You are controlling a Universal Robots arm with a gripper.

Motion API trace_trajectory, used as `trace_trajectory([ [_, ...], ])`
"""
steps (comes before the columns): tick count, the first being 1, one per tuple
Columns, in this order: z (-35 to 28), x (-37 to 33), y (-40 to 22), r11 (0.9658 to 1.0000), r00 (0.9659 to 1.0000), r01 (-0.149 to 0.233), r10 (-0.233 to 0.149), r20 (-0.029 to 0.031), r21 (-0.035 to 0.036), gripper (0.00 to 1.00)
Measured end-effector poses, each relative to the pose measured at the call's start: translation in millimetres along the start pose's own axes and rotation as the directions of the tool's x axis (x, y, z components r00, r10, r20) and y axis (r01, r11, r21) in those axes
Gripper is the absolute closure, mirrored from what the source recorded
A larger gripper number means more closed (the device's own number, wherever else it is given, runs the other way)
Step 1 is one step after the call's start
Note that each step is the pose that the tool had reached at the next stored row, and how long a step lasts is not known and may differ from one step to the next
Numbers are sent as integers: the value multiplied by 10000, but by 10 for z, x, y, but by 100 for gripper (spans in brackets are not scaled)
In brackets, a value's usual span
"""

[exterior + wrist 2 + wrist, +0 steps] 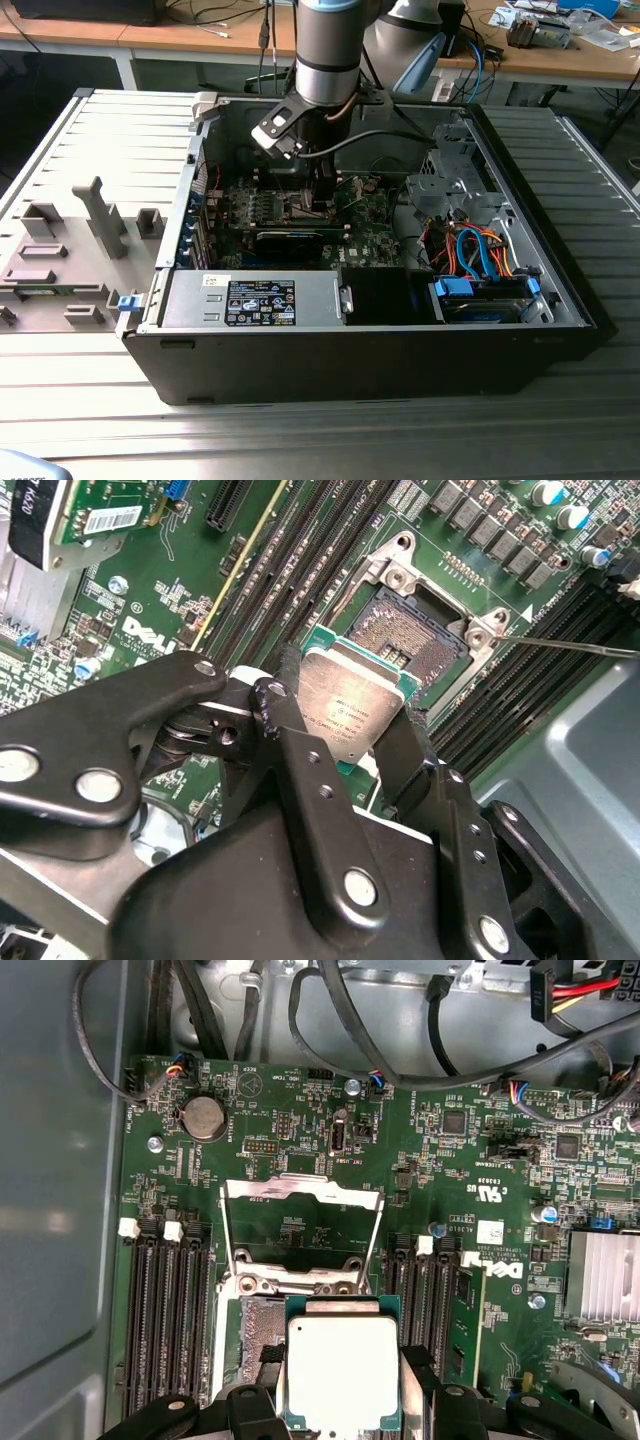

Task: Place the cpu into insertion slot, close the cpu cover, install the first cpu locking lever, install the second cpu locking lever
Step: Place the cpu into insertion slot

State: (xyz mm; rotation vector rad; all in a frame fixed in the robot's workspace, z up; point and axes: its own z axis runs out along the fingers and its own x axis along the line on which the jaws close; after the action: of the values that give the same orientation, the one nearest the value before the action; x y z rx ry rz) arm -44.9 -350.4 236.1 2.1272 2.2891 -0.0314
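Note:
My gripper [350,742] is shut on the cpu [348,708], a flat silver-topped square with a green edge, pinched by its two opposite sides. In the first wrist view the cpu [342,1368] hangs just above the board, covering part of the insertion slot [258,1332]. The slot [415,630] lies bare, a dark pin field inside a silvery rim. The cpu cover [300,1188] stands flipped open on the far side of the slot. A thin locking lever [572,646] sticks out past the slot's corner. In the exterior view the gripper [320,200] reaches down into the open computer case.
Long black memory slots [165,1325] flank the socket on both sides. A finned heat sink [605,1275] and black cables [330,1030] lie near. The case holds a power supply [255,300] and a drive bay with orange and blue cables [475,250]. A grey fixture tray [70,250] sits at the exterior view's left.

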Motion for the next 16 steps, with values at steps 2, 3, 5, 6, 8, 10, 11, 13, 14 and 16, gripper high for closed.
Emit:
trace_trajectory([
  [2,5,0,0,10000,10000,0,0,1,0,46],
  [3,7,0,0,10000,10000,0,0,0,0,46],
  [5,12,0,0,10000,10000,1,-1,0,-1,46],
  [6,13,0,0,10000,10000,0,0,-1,-1,46],
  [8,17,0,0,10000,10000,0,0,0,0,46],
  [10,20,1,0,10000,10000,0,0,0,-1,46],
  [11,21,1,0,10000,10000,1,-1,0,-1,46],
  [13,24,1,0,10000,10000,0,0,0,-1,46],
  [14,26,2,0,10000,10000,0,0,-1,-1,46],
  [16,30,5,0,10000,10000,-2,2,-2,-2,46],
])
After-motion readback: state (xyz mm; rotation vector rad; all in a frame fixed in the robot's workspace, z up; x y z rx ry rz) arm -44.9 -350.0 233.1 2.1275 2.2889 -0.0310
